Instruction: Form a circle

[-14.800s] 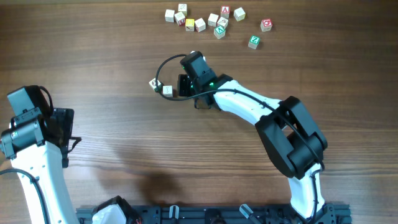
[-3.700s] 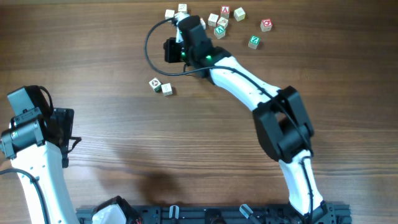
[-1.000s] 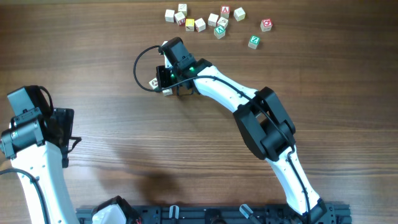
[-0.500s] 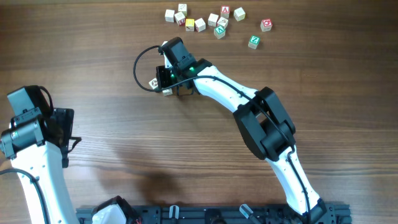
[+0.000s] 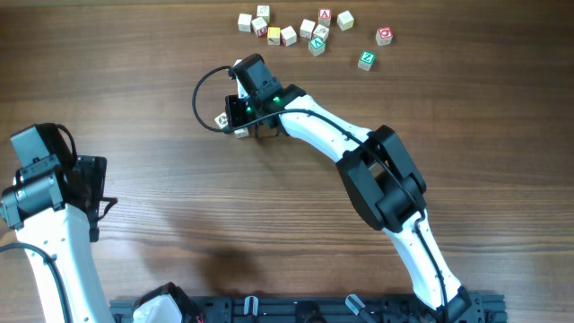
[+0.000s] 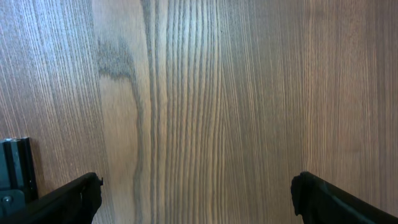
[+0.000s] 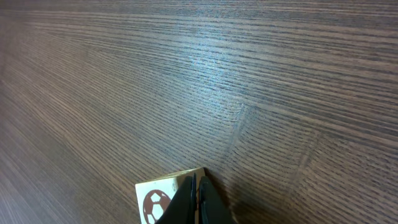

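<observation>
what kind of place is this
Probably a robot lab bench: a left arm and a right arm at a wooden table, with letter cubes scattered on it.

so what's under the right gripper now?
The right gripper, shut, has a pale cube with a red ball print at its tips. The fingers cover the cube's right edge; anything further beneath is hidden.
</observation>
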Tool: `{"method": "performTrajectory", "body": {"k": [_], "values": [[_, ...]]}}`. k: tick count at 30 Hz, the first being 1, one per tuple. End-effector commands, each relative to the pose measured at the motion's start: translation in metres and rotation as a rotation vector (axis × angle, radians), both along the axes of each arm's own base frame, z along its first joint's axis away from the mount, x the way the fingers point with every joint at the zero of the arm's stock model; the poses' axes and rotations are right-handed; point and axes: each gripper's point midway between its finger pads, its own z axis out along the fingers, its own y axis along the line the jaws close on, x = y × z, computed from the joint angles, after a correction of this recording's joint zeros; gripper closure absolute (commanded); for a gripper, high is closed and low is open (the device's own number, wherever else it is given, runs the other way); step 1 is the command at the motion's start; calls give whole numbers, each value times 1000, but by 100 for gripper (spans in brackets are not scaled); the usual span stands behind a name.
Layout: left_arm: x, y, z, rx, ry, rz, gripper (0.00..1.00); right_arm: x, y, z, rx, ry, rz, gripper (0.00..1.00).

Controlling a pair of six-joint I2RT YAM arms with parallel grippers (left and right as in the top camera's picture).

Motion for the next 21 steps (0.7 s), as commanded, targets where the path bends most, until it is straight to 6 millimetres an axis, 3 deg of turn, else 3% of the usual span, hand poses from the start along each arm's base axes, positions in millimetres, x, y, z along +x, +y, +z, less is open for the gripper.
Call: {"method": "performTrajectory", "body": {"k": [1, 21], "values": [[0, 1, -1, -9, -3, 19, 0, 5, 4, 0, -9, -25, 2, 95], [0, 1, -1, -9, -3, 19, 0, 2, 5, -1, -4, -10, 9, 95]]}}
